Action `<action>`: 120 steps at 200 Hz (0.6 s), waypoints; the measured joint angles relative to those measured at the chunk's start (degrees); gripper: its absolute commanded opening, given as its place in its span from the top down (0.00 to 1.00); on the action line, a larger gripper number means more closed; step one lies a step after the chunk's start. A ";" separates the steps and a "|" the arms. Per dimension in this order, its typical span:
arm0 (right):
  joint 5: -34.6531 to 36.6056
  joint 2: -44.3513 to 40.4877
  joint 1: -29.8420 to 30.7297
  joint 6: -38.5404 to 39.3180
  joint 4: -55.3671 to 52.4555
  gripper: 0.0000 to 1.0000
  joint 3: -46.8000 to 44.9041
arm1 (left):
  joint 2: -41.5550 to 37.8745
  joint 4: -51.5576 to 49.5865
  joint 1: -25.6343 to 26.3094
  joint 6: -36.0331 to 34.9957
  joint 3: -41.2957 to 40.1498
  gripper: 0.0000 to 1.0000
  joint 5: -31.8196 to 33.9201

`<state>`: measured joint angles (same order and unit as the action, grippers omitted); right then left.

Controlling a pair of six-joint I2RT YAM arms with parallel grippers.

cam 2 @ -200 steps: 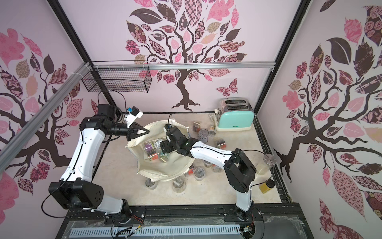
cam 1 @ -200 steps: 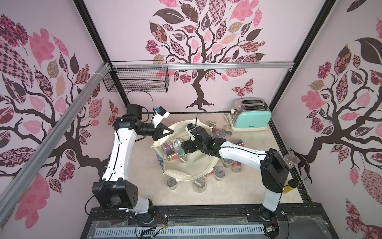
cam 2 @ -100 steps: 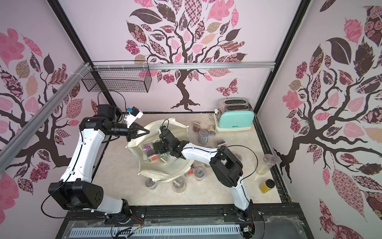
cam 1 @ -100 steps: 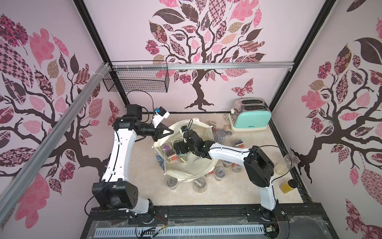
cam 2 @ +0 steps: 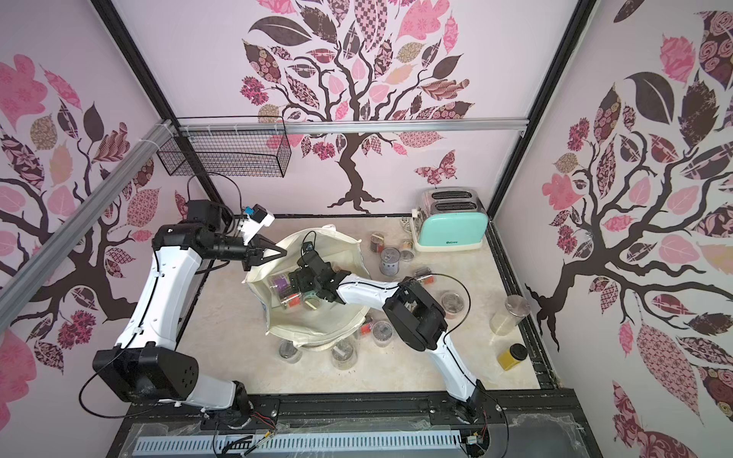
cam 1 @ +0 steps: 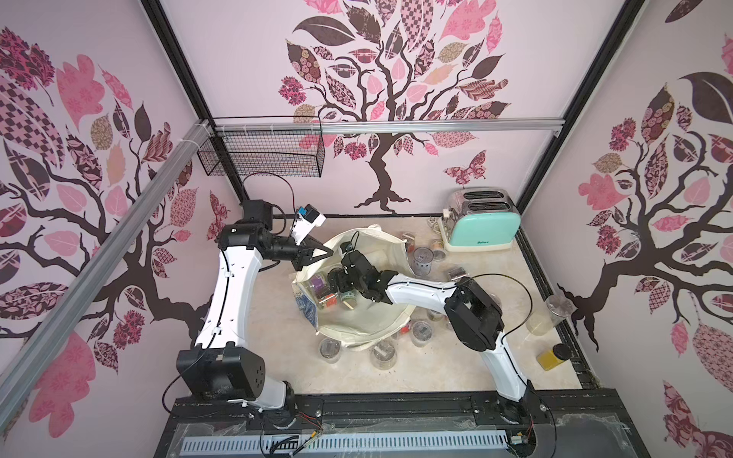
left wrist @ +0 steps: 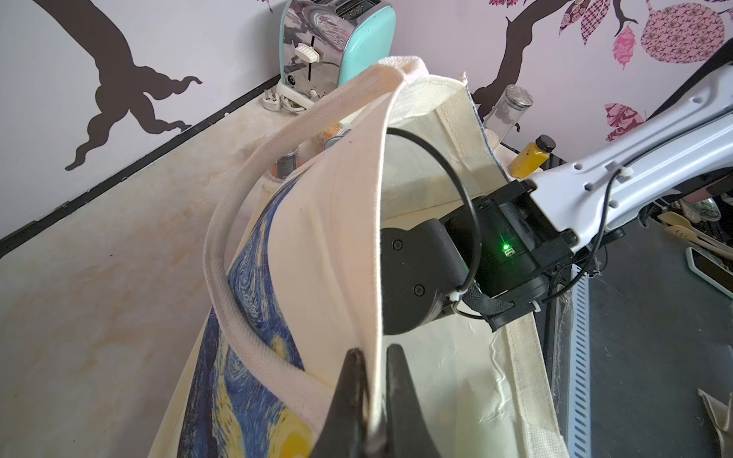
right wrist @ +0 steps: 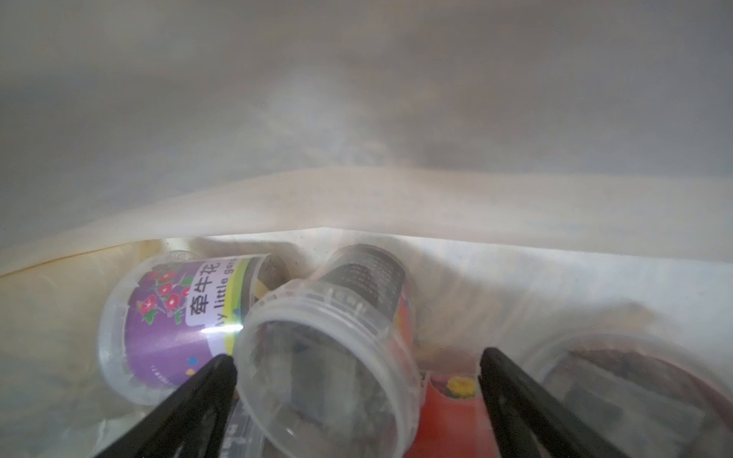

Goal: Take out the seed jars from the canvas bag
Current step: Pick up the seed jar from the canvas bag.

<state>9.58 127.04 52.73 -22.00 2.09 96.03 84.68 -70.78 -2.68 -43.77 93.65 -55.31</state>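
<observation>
The left pincer (left wrist: 373,400) is clenched on the rim of the canvas bag (left wrist: 349,206), with the cream cloth pinched between its two dark fingers (left wrist: 400,396). The rim rises away from the grip, so the bag's mouth gapes. Just beside the grip, on the bag's outer face, a strap handle (left wrist: 234,238) loops over the blue-and-yellow swirl print.

The right pincer (right wrist: 357,365) is down inside the bag, released and spread wide. Between its fingers a clear jar (right wrist: 329,357) lies on its side, with its threaded mouth turned towards the pincer and a dark packet inside. One fingertip sits right at that jar's rim and the other stands apart from it. Beyond the first fingertip and touching the clear jar lies a purple-labelled jar (right wrist: 166,317), also tipped over. Something red (right wrist: 448,400) shows under the clear jar, near the second finger. Outside that finger is the blurred rim of another jar (right wrist: 634,376).

In both top views, more seed jars (cam 1: 330,349) stand on the counter (cam 1: 277,357) outside the bag. They cluster along its edge on the side away from the left pincer. A mint toaster (cam 1: 482,232) sits by the wall, well apart from both pincers.
</observation>
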 measured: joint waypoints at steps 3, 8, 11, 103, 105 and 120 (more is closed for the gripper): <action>0.09 0.15 0.00 -0.07 0.15 0.03 0.15 | 0.00 0.00 0.00 -0.07 0.00 1.00 0.00; 0.22 0.46 0.02 -0.09 0.39 0.03 0.37 | 0.00 0.02 0.00 -0.20 0.00 1.00 0.02; 0.31 0.63 0.02 -0.11 0.57 0.03 0.48 | 0.00 0.00 0.00 -0.24 0.00 1.00 0.04; -6.16 1.14 -0.20 -3.30 8.76 0.01 -2.38 | 0.00 -0.96 0.00 -2.29 0.00 1.00 0.02; -6.25 1.14 -0.20 -3.39 8.81 0.01 -2.38 | 0.00 -0.96 0.00 -2.32 0.00 1.00 0.00; -6.01 1.14 -0.17 -3.96 8.61 0.02 -2.29 | 0.00 -1.03 0.00 -2.40 0.00 1.00 -0.04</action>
<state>3.57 128.18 52.56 -25.96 10.70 93.73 84.68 -71.81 -2.68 -46.17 93.65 -55.35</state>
